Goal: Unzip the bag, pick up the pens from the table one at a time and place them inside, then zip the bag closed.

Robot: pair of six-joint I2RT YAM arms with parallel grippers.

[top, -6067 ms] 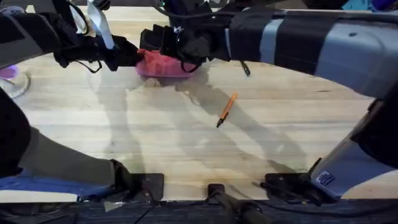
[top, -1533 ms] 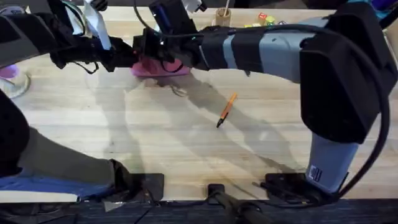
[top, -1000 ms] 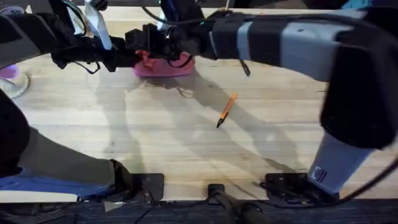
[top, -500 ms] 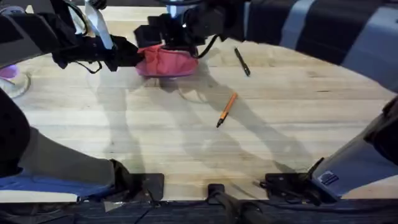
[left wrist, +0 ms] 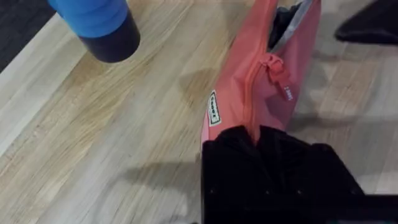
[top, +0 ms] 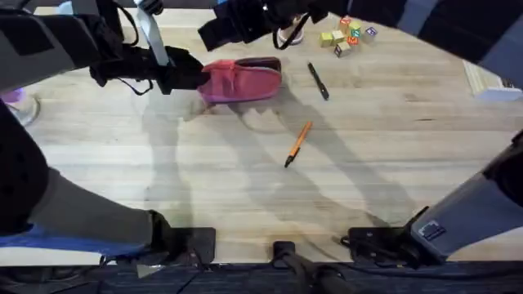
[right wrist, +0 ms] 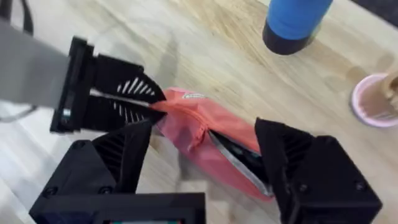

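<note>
**At the table's far side: bag partly unzipped, pens out**

Held up over the table (top: 245, 196), toward the far edge, was the bag (top: 241, 80), pink-red, long and flat. Pinched at its left end by the left gripper (top: 196, 75), fingers clamped on the fabric there; seen from the left wrist as black fingers (left wrist: 273, 162) closed over the bag's (left wrist: 249, 93) near corner. Zipper partly undone: closed near the held end with the pull (left wrist: 283, 87) hanging, gaping at the far end with dark lining showing. Same gap visible from the right wrist, along the bag's (right wrist: 205, 137) top edge.

Above the bag's far side hovered the right gripper (top: 225, 24), fingers spread wide and holding nothing; in its own view, the two black fingers (right wrist: 112, 168) well apart, with the bag between and beyond them, not touching.

Right of the bag, near it, lay the black pen (top: 318, 82). Nearer the middle of the table, well apart from the bag, lay the orange pen (top: 297, 144), black tip toward the robot.

Beyond the bag stood a blue bottle (right wrist: 292, 22). Farther right, small coloured blocks (top: 347, 34).
</note>
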